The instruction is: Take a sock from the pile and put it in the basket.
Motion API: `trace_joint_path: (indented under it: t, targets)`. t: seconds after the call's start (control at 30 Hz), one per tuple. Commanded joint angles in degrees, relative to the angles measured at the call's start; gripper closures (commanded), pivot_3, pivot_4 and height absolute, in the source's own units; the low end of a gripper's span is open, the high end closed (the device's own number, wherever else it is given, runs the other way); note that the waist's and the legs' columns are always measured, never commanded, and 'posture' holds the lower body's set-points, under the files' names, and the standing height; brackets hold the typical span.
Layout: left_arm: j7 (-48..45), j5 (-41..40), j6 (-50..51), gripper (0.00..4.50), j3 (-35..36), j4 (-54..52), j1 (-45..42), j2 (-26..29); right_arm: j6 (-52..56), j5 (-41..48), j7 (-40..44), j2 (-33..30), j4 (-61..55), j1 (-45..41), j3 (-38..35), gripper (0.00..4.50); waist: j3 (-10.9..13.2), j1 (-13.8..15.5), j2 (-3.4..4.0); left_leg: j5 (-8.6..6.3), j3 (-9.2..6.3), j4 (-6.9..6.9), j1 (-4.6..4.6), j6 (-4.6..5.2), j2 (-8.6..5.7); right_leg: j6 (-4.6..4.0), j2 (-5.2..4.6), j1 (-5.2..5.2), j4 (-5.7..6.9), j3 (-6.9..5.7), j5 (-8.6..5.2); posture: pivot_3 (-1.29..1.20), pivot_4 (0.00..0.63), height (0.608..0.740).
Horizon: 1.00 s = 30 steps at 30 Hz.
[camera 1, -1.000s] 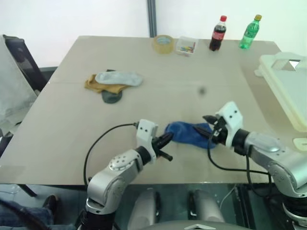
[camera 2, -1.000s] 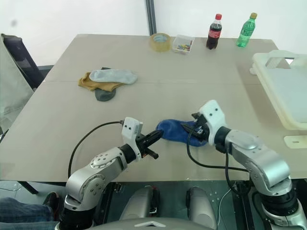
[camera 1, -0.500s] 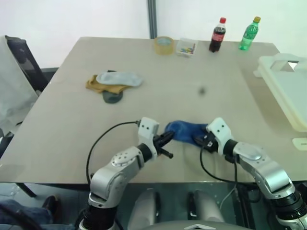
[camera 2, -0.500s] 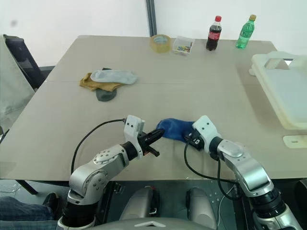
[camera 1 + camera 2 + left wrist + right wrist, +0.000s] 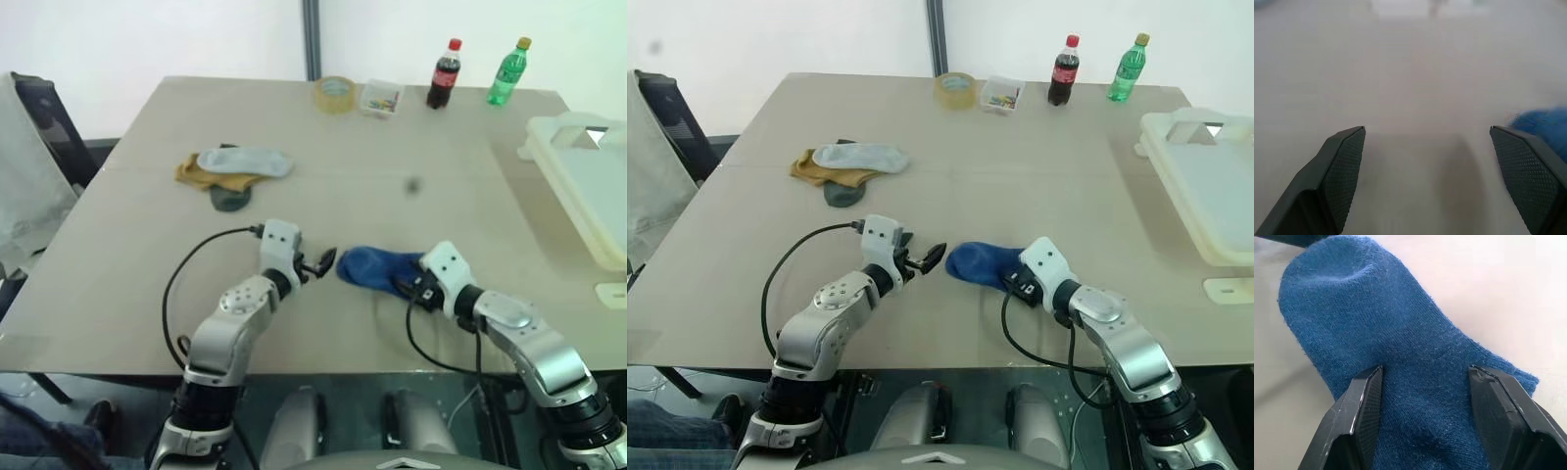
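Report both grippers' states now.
Left gripper: open, empty, beside the blue knitted sock.
Right gripper: open, fingers straddling the sock on the table, not clamped.

Your robot's arms (image 5: 235,323) are silver-grey metal with white wrist blocks. Black cables (image 5: 181,294) loop along each. The fingers (image 5: 1344,171) are black with dimpled pads.

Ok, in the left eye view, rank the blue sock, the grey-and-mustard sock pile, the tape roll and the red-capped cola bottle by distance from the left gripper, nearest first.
1. Blue knitted sock: just right of the open left gripper, apart from it.
2. Loose pile of grey and mustard socks: farther back, to the left.
3. Yellowish tape roll: at the table's far edge.
4. Red-capped cola bottle: far edge, farther right.
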Motion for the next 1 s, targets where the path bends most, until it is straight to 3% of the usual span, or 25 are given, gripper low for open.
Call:
trace_joint_path:
  t: [0.03,0.27,0.53,0.63,0.83,1.0]
  targets:
    - [-5.05,-11.68,13.62,0.07,3.13,4.87,-2.13,-3.88,0.79,-2.39,-0.01,0.62,3.96,-0.04,1.54,1.66,-0.22,0.05,0.05,0.0,0.0,0.0,0.09,0.0,0.0,0.03,-0.01,0.04,0.0,-0.01,-0.01,0.0,0.15,0.74]
    - [-14.57,-26.75,30.34,0.07,10.8,14.64,-6.14,-3.88,-0.36,-4.23,0.38,1.29,5.02,0.02,1.32,1.66,-0.44,0.01,0.16,-0.01,0.03,-0.07,0.62,-0.01,0.01,0.24,-0.03,0.44,0.0,0.0,-0.16,0.0,0.15,0.74]
    - [-15.36,-27.53,24.23,0.07,16.83,28.84,-13.7,-6.89,-0.45,-5.14,0.48,1.55,4.32,0.87,1.16,1.66,-0.48,0.14,0.12,-0.01,0.02,-0.06,0.64,-0.01,-0.05,0.17,-0.14,0.49,-0.03,0.01,-0.11,0.0,0.15,0.74]
    - [-15.05,-32.81,27.29,0.07,21.33,32.04,-16.22,-9.14,-0.52,-5.64,0.39,1.52,4.18,1.04,1.03,1.66,-0.49,0.16,0.13,-0.02,0.01,-0.07,0.64,-0.02,-0.04,0.1,-0.16,0.49,-0.03,0.0,-0.07,0.0,0.15,0.74]
    - [-14.84,-35.3,31.9,0.07,20.7,31.74,-17.17,-11.34,-0.59,-5.92,0.68,1.32,4.29,0.91,0.75,1.66,-0.44,0.03,0.08,-0.02,-0.01,-0.15,0.5,-0.01,-0.04,0.02,-0.17,0.38,-0.11,-0.02,-0.03,0.0,0.15,0.74]
    - [-10.84,-31.87,30.92,0.07,18.49,27.12,-16.58,-10.12,-0.42,-6.22,0.86,0.99,4.16,0.72,0.48,1.66,-0.37,0.02,0.04,-0.02,-0.01,-0.17,0.46,-0.01,-0.03,0.0,-0.19,0.33,-0.14,-0.01,-0.02,0.0,0.15,0.74]
